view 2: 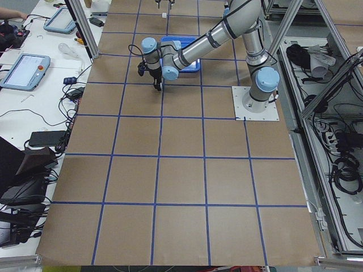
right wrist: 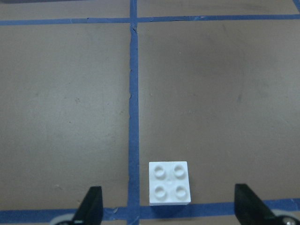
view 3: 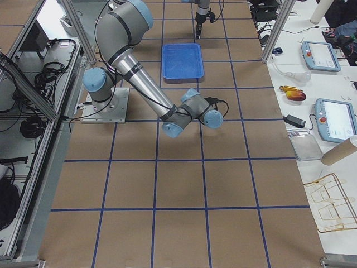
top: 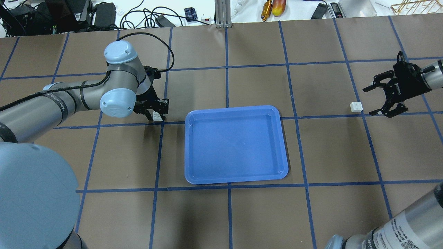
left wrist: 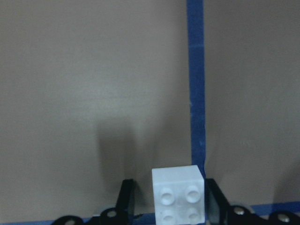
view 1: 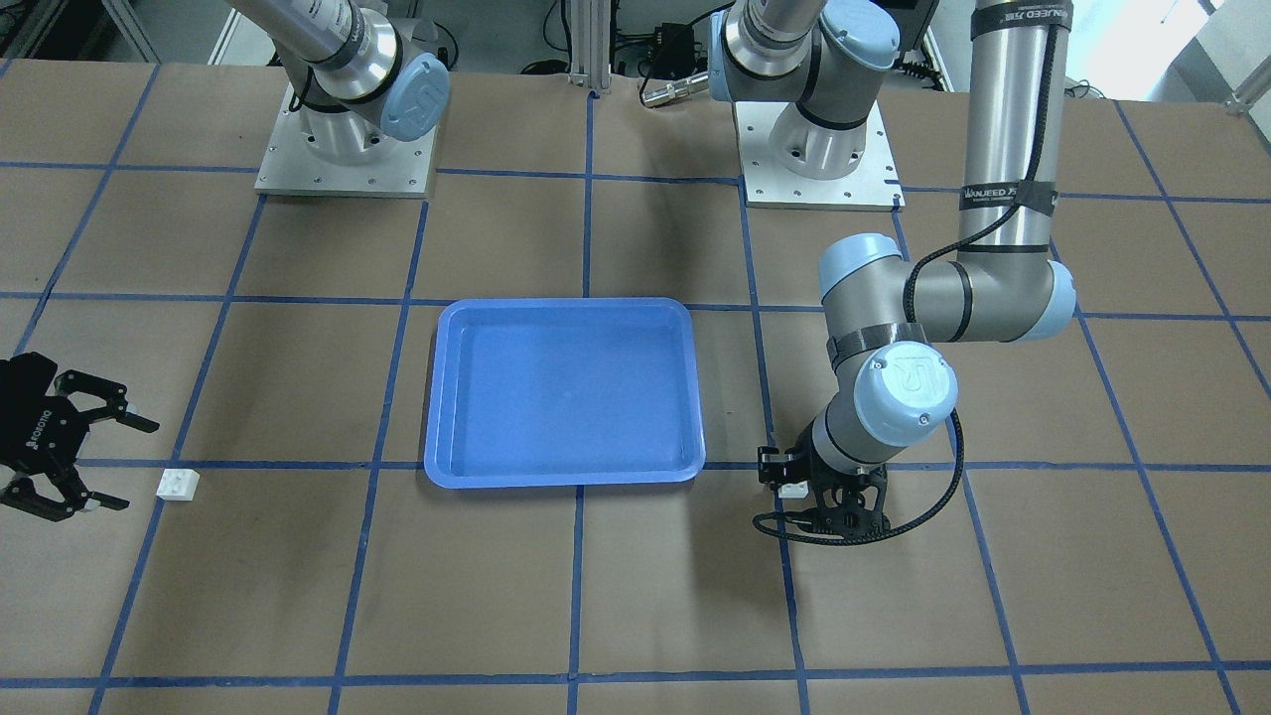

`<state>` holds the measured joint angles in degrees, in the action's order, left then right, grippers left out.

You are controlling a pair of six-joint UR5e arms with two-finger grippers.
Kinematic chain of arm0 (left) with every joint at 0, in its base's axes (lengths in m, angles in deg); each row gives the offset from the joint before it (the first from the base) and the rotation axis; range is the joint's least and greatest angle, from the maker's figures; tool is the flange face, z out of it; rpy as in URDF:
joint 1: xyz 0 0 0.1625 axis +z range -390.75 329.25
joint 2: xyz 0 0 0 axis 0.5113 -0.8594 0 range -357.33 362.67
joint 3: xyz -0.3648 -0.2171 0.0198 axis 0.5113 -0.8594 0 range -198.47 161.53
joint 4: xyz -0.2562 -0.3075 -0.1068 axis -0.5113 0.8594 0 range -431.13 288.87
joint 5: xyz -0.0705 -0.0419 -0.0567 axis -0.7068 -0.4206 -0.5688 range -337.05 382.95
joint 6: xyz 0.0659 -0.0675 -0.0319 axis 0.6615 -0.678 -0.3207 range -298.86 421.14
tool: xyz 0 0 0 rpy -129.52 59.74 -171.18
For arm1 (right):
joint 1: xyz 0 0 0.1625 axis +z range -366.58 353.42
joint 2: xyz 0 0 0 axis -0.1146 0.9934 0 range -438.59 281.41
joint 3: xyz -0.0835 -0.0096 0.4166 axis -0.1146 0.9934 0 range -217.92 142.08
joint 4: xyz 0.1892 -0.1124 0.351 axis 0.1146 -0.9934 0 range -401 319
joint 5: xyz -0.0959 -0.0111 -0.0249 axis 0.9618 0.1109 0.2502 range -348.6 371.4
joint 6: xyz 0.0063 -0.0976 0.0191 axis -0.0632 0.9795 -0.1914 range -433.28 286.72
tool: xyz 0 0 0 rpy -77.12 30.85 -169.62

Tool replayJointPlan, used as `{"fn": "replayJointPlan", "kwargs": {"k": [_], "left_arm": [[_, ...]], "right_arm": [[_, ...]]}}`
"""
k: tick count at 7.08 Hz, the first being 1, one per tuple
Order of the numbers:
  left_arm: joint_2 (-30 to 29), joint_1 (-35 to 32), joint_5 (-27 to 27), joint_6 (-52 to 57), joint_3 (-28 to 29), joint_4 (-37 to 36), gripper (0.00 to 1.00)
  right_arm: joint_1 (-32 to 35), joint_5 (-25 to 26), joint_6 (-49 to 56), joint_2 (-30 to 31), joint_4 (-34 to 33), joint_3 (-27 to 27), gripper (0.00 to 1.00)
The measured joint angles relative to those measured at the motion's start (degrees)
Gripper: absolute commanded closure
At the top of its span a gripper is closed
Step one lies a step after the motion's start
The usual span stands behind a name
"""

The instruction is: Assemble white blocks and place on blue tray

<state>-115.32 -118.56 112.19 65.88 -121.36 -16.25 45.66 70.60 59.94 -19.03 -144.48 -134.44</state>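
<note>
The blue tray [top: 235, 145] lies empty mid-table, also in the front view [view 1: 566, 392]. One white block [top: 158, 116] sits on the table just left of the tray. My left gripper [top: 156, 111] is down around it. In the left wrist view the block [left wrist: 178, 194] stands between the fingers [left wrist: 125, 199], with a gap on one side, so the gripper is open. The second white block [top: 355, 107] lies far right. My right gripper [top: 379, 100] is open, low, just short of it. In the right wrist view this block [right wrist: 169, 183] is centred between the wide-spread fingertips [right wrist: 91, 204].
Blue tape lines grid the brown table. The two arm bases [view 1: 343, 149] [view 1: 819, 159] stand at the robot's edge. Cables, tools and boxes [top: 273, 7] lie beyond the far table edge. The left arm's elbow [top: 117, 100] hangs over the table left of the tray.
</note>
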Motion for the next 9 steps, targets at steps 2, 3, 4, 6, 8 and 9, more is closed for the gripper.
{"fn": "replayJointPlan", "kwargs": {"k": [2, 3, 4, 6, 8, 9], "left_arm": [[0.96, -0.10, -0.27, -2.88, 0.09, -0.07, 0.89], [2.26, -0.68, -0.23, -3.96, 0.34, 0.54, 0.91], [4.21, -2.08, -0.98, -5.70, 0.29, 1.88, 0.91], [6.90, -9.80, -2.86, -14.98, 0.52, 3.30, 0.92], [5.73, -18.93, -3.66, -26.53, 0.27, 2.19, 0.91], [4.80, -21.92, -3.95, -30.87, 0.19, 0.84, 0.91]], "right_arm": [[-0.02, -1.67, 0.11, -2.14, -0.07, 0.02, 0.03], [-0.03, -2.05, 0.26, -3.09, -0.08, 0.00, 0.11], [-0.02, -2.20, 0.38, -3.52, -0.12, -0.03, 0.36], [0.10, -2.37, 0.48, -3.66, -0.17, -0.01, 0.83], [0.14, -2.88, 1.01, -3.62, -0.24, 0.00, 0.97], [0.22, -3.04, 1.89, -3.45, -0.27, 0.03, 1.00]]}}
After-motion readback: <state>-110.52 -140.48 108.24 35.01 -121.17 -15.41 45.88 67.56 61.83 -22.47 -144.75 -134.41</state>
